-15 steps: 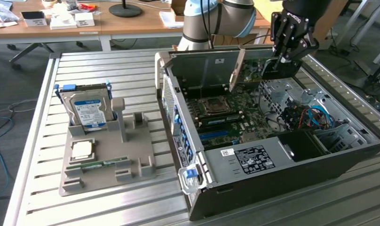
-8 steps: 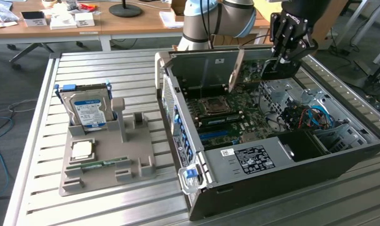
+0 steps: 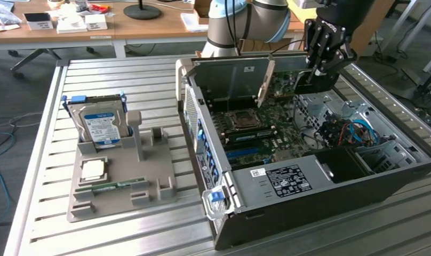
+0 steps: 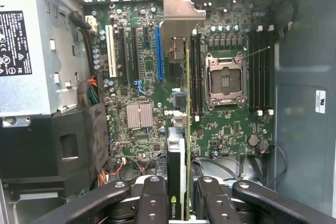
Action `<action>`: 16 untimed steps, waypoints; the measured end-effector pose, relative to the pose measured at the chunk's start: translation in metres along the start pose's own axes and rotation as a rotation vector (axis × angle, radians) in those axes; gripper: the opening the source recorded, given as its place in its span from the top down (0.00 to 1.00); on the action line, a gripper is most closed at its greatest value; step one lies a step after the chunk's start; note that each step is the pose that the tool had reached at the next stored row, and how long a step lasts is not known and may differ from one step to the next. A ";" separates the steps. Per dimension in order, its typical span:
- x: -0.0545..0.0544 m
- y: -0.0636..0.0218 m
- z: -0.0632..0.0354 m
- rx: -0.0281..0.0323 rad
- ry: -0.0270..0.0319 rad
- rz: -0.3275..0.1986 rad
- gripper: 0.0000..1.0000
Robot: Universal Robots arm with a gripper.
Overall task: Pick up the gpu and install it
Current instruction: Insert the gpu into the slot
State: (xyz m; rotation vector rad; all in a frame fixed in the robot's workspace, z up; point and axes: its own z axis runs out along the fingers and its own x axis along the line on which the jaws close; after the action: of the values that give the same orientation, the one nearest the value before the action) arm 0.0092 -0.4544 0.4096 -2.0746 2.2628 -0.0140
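Note:
My gripper [image 3: 319, 70] [image 4: 184, 205] is shut on the gpu [image 3: 283, 88] [image 4: 177, 166] and holds it on edge inside the open computer case [image 3: 196, 114]. In the wrist view the card runs away from the fingers [image 4: 154, 203]: black cooler nearest, thin green board edge, then the silver end bracket [image 4: 181, 22] toward the case's slotted rear wall. Under the card lies the green motherboard [image 3: 272, 120] [image 4: 226, 129], with a blue expansion slot [image 4: 159, 53] just beside the card's line. I cannot tell whether the card touches a slot.
The CPU socket [image 4: 227, 81] and memory slots [image 4: 260, 72] lie beside the card. A power supply [image 3: 287, 180] [image 4: 26, 51] lies along one side, and cables [image 3: 354, 130] crowd the case's other end. Outside, a grey fixture [image 3: 148, 160] holds a hard drive [image 3: 98, 127], a CPU chip [image 3: 93, 169] and a memory stick [image 3: 119, 185].

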 end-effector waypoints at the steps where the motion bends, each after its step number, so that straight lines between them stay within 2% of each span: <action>1: 0.000 0.0000 0.0000 0.0000 -0.0001 0.000 0.73; 4: 0.000 0.0010 0.0002 0.0001 -0.0002 0.000 0.73; 8: 0.001 0.0090 0.0006 0.0000 0.0004 0.000 0.73; 14: 0.001 0.0095 0.0008 0.0002 0.0017 0.000 0.73; 16: 0.001 0.0093 0.0009 -0.0029 0.0047 0.000 0.73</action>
State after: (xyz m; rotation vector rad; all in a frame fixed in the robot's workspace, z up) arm -0.0001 -0.4541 0.4082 -2.0783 2.2668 -0.0155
